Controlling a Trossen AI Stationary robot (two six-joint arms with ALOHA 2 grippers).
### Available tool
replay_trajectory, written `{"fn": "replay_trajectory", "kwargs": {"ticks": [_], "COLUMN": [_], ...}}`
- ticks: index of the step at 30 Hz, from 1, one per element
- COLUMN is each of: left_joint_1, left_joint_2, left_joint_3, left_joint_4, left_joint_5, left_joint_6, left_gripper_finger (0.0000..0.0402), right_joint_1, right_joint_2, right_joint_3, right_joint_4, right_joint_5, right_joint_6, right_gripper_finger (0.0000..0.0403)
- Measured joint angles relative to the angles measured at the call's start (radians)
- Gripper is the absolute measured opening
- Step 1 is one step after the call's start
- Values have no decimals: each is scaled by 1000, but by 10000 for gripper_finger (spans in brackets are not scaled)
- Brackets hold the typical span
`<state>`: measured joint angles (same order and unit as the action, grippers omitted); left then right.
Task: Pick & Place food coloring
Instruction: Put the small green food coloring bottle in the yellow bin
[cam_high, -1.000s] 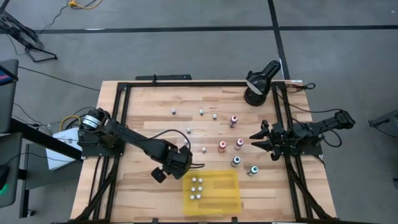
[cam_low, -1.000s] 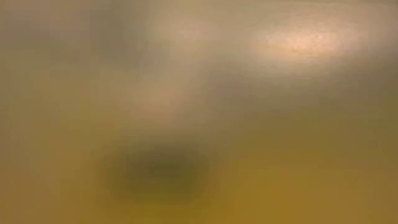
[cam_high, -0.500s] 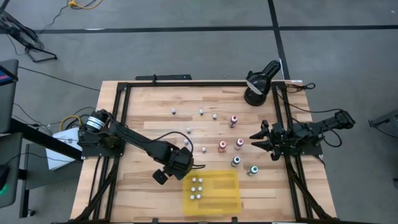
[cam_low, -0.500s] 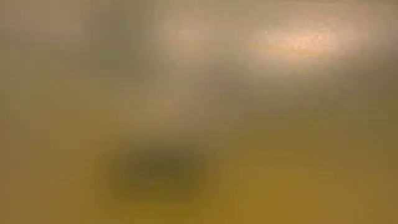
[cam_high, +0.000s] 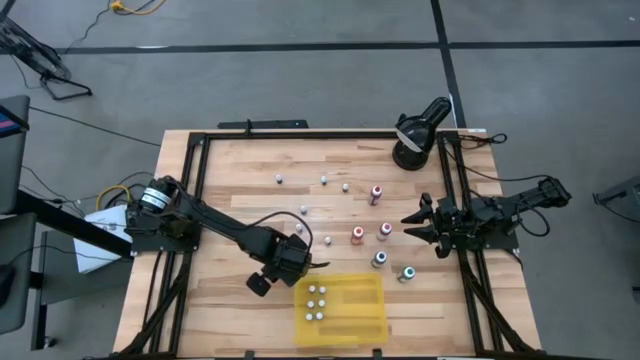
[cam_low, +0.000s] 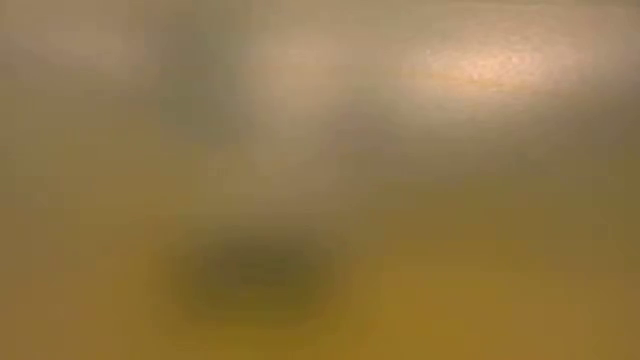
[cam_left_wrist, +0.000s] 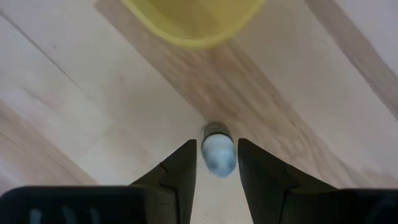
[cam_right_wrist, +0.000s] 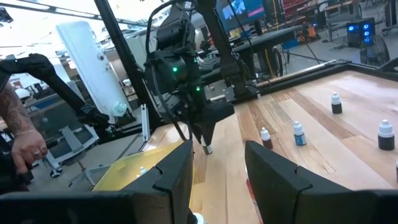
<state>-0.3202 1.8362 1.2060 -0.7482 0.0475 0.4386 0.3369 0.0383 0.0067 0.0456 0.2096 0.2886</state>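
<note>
My left gripper (cam_high: 290, 264) points down beside the far left corner of the yellow tray (cam_high: 365, 310) and is shut on a white-capped food coloring bottle (cam_left_wrist: 217, 154). Several white-capped bottles (cam_high: 316, 301) stand in the tray's left part. More bottles stand on their bases on the wood: white-capped ones (cam_high: 324, 180) toward the far side, red, pink and teal-capped ones (cam_high: 380, 258) at the right. My right gripper (cam_high: 412, 225) waits level at the right edge, open, with nothing between its fingers. My left gripper pinches the bottle's white cap (cam_left_wrist: 219, 163) between its two fingers, which come from above and point down. The dark body (cam_left_wrist: 216, 129) hangs below the cap. In the right wrist view the bottle (cam_right_wrist: 209, 149) shows at the fingertips, clear of the table.
A black device (cam_high: 418, 140) stands at the table's far right corner. A black frame (cam_high: 200, 200) runs along the table's edges. A person's hand (cam_right_wrist: 25, 149) shows beyond the table. The low view is a yellow blur.
My left gripper, still shut on the bottle, has rolled a little about its pointing line and eased slightly down and toward the tray's far left corner.
</note>
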Motion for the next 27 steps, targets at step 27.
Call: {"fn": "replay_trajectory", "kwargs": {"ticks": [27], "left_joint_1": [0], "left_joint_2": [26], "left_joint_3": [2], "left_joint_4": [25], "left_joint_5": [7], "left_joint_6": [-124], "left_gripper_finger": [72], "right_joint_1": [0], "right_joint_2": [1], "right_joint_3": [0], "right_joint_4": [0], "right_joint_5": [0], "right_joint_6": [0], "right_gripper_finger": [138]}}
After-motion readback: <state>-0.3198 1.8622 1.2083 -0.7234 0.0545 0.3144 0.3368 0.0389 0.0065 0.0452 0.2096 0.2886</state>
